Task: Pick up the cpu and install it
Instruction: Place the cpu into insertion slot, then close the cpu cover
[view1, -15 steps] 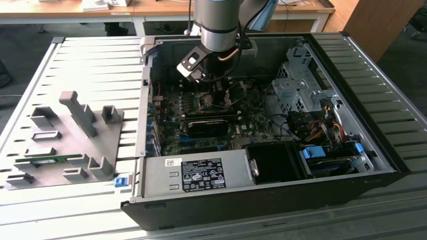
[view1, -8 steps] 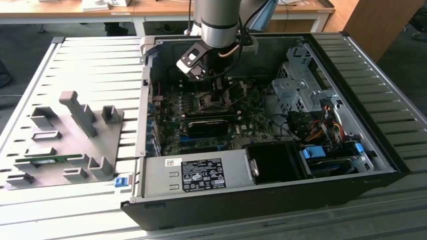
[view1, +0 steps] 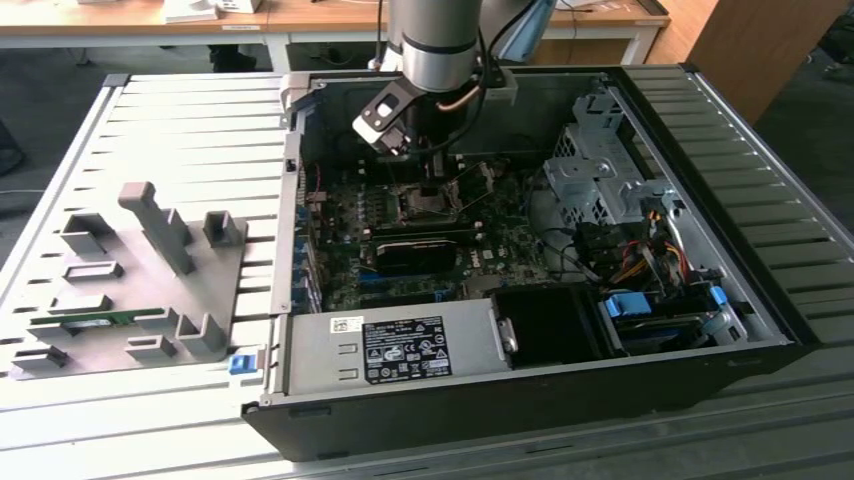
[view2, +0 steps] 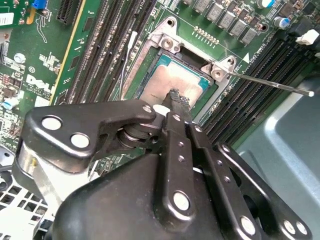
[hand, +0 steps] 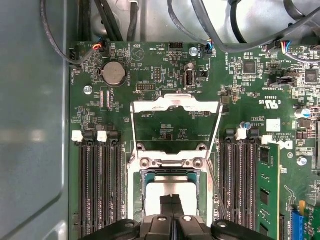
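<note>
Clenched, the black linkage end effector (view2: 176, 97) presses its two fingertips together with nothing between them. Its tip sits on or just above the cpu (view2: 169, 79), a small flat square chip with a silvery-grey metal top; I cannot tell whether they touch. The chip lies flat inside the silver metal socket frame (view2: 167, 42) on the green motherboard (hand: 150, 65). Seating looks to be the step in hand. It wants light, straight-down pressure, no sliding, and the chip kept square to the frame. Beyond, the hinged silver retention plate (hand: 175, 105) stands open, inside the black computer case (view1: 534, 405) on the slatted grey surface (view1: 187, 130).
</note>
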